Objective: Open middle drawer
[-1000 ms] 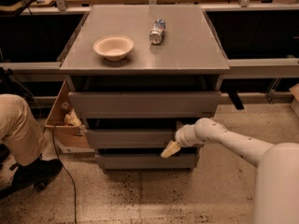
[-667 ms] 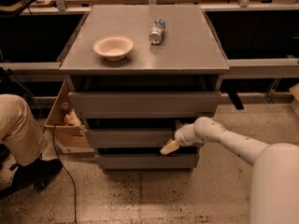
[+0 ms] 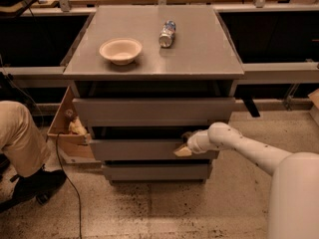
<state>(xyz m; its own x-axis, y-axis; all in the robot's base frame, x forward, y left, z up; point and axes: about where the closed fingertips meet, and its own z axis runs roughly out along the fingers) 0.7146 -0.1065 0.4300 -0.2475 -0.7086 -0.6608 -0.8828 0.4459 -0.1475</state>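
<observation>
The grey cabinet [image 3: 149,59] has three drawers. The middle drawer [image 3: 134,149] is the wide shallow grey one, second from the top, with a dark gap above its flat front. My gripper [image 3: 183,146] is at the right part of that front, at its top edge, with a tan fingertip [image 3: 181,151] resting against the face. My white arm [image 3: 249,151] reaches in from the lower right. The taller top drawer [image 3: 152,111] stands slightly out, and the narrow bottom drawer [image 3: 154,172] sits below.
A white bowl [image 3: 120,50] and a lying drink can [image 3: 167,33] are on the cabinet top. A person's leg and shoe [image 3: 22,153] are at the left, beside a cardboard box [image 3: 67,126] and a black cable [image 3: 65,183]. Dark benches flank the cabinet.
My gripper has shifted a little left and up along the middle drawer's front. The drawer front looks much the same.
</observation>
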